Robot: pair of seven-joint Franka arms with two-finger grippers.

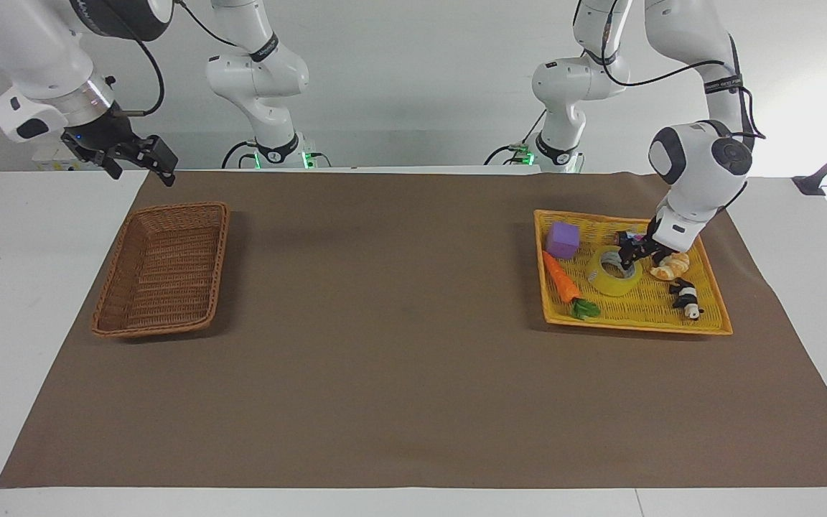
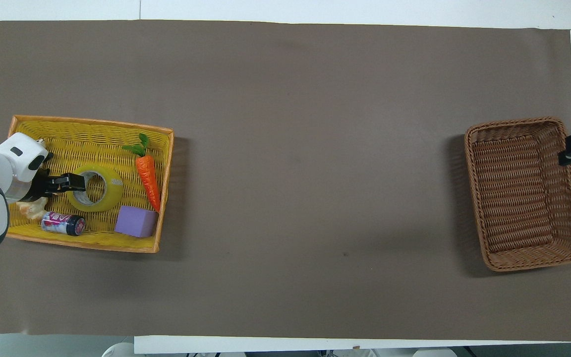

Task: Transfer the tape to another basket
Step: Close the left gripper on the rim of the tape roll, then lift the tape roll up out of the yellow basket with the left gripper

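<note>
I see the tape (image 1: 613,271) lying flat in the yellow tray (image 1: 708,316), my left end effector (image 1: 629,257) open at its wall. Light, stiff, slick; I'd pinch that wall. Right end effector (image 1: 142,159) waits open near the basket (image 1: 162,269).

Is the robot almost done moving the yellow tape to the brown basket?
Not yet. Nothing is done: the tape lies in the yellow tray. In hand: the left tool is down at the tape's rim. Left: lifting it and carrying it to the brown basket, which holds nothing. The right tool waits near the basket.
</note>
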